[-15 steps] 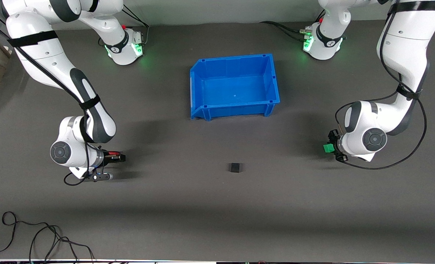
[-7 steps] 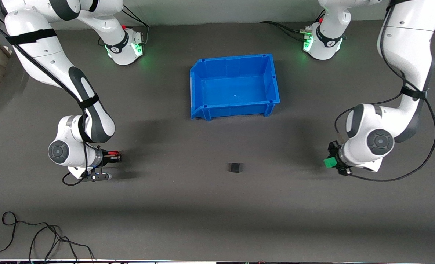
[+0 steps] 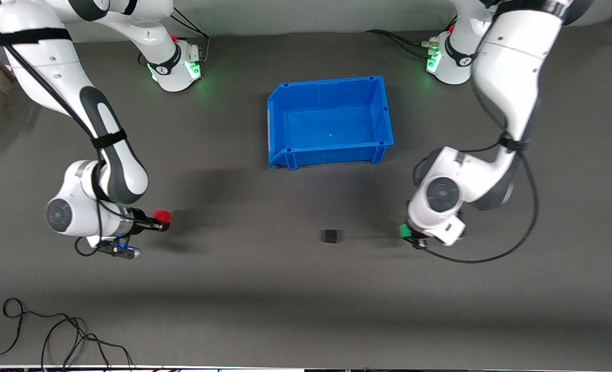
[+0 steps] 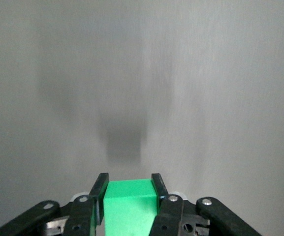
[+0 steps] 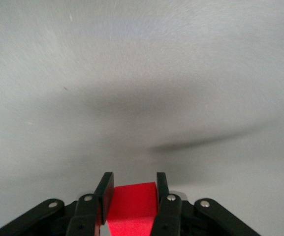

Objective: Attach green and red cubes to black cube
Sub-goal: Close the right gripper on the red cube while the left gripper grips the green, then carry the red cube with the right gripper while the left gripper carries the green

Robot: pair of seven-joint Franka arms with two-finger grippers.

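Left gripper (image 3: 408, 233) clamps green cube (image 4: 131, 202); right gripper (image 3: 162, 221) clamps red cube (image 5: 132, 202); black cube (image 3: 330, 236) between them; approach level, faces squared.

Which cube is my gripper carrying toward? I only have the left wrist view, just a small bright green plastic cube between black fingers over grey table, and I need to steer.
Observer: A small matte black cube sits on the dark table, beside your left gripper toward the right arm's end.
Operator: Is the other arm ready?
Observer: The right gripper is shut on a small bright red plastic cube, at the right arm's end of the table.
Operator: Anything else near the target?
Observer: A blue plastic bin stands farther from the front camera than the black cube, apart from it.
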